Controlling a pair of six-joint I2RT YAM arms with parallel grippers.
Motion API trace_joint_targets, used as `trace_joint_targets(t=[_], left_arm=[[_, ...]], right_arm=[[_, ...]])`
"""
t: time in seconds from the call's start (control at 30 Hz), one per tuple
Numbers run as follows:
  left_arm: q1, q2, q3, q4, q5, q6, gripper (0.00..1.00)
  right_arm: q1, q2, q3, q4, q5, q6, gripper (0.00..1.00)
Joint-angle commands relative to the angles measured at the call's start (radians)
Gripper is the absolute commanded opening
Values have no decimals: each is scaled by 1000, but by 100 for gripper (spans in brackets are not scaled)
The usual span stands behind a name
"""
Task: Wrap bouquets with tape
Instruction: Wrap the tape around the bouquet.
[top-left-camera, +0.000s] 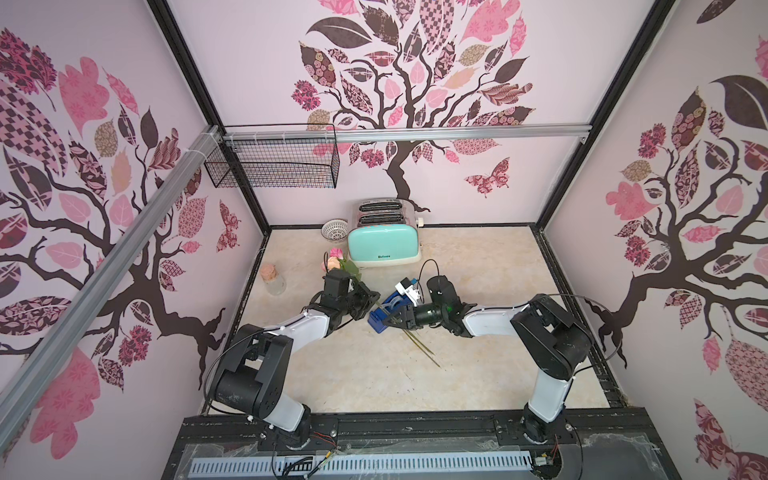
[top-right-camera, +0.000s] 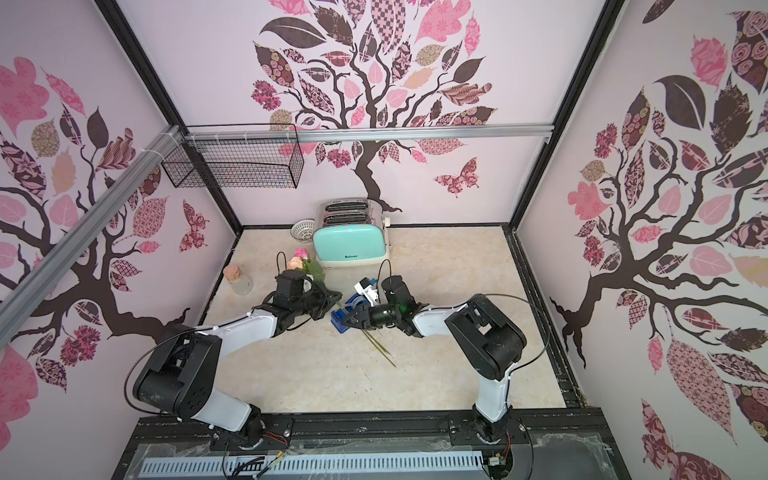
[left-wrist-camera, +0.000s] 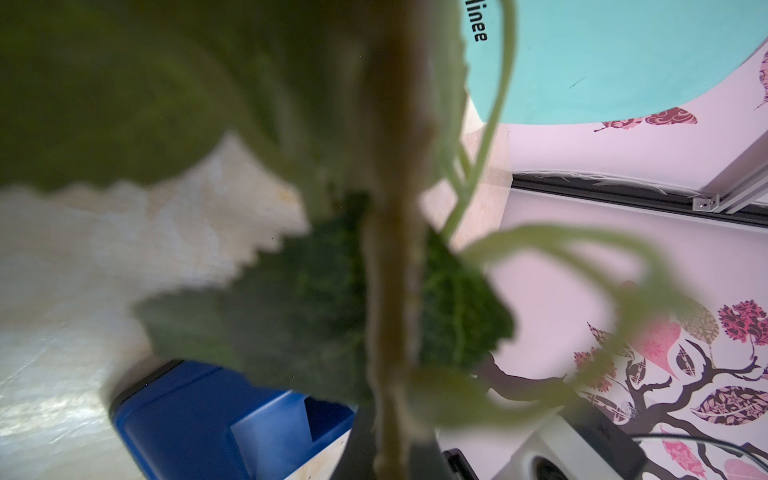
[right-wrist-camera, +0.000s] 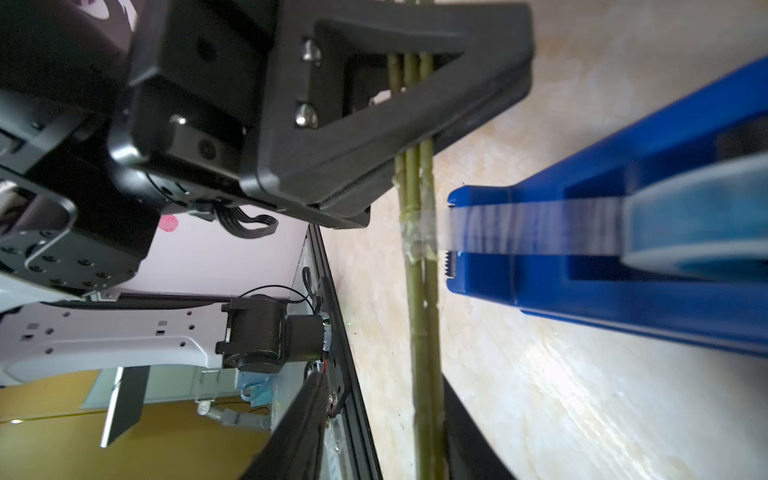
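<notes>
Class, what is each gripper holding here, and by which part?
The left gripper clamps the bouquet by its stems. The right gripper straddles the stems, open, holding nothing.

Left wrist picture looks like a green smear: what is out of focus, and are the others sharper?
Left wrist: the bouquet, close to the lens, blurs; the toaster behind is sharper. Right wrist: its stems crisp, tape roll soft. Top views: sharp, walls splayed by a wide lens.
</notes>
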Motion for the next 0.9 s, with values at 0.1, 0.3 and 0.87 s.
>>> trace_joint_targets(t=[0.1, 0.3, 0.87], left_arm=[[5, -14, -14, 39, 5, 12, 0], [5, -8, -4, 19, 5, 11, 0], [5, 4, 52, -101, 18, -38, 26]], right_arm=[[-12, 32, 10, 48, -25, 4, 11], [7, -48, 50, -253, 142, -263, 0], [297, -159, 144, -576, 1027, -804, 0]])
